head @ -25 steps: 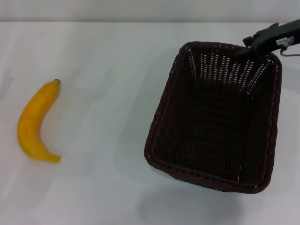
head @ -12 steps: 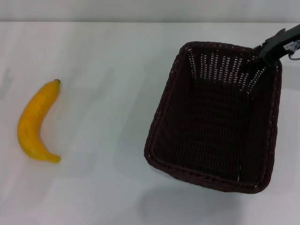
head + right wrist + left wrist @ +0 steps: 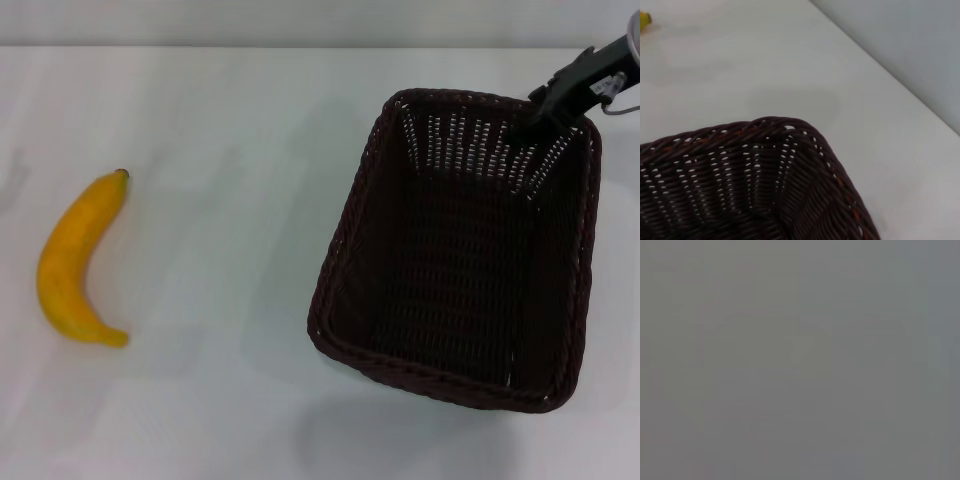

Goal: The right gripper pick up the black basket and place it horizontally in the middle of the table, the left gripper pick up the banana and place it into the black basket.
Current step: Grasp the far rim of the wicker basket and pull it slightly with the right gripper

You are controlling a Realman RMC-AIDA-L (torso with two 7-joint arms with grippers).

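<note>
The black basket stands on the white table at the right, open side up, its long side running away from me. My right gripper reaches in from the upper right and hangs over the basket's far right corner, at the rim. The right wrist view looks down on a corner of the basket. The banana lies flat at the left of the table, stem end pointing towards me; only its tip shows in the right wrist view. The left gripper is out of view; the left wrist view is plain grey.
The table's far edge runs along the top of the head view, with a grey wall behind it. Bare tabletop lies between the banana and the basket.
The right gripper has shifted slightly along the basket's far rim and now stands steeper over the far right corner. Basket and banana have not moved.
</note>
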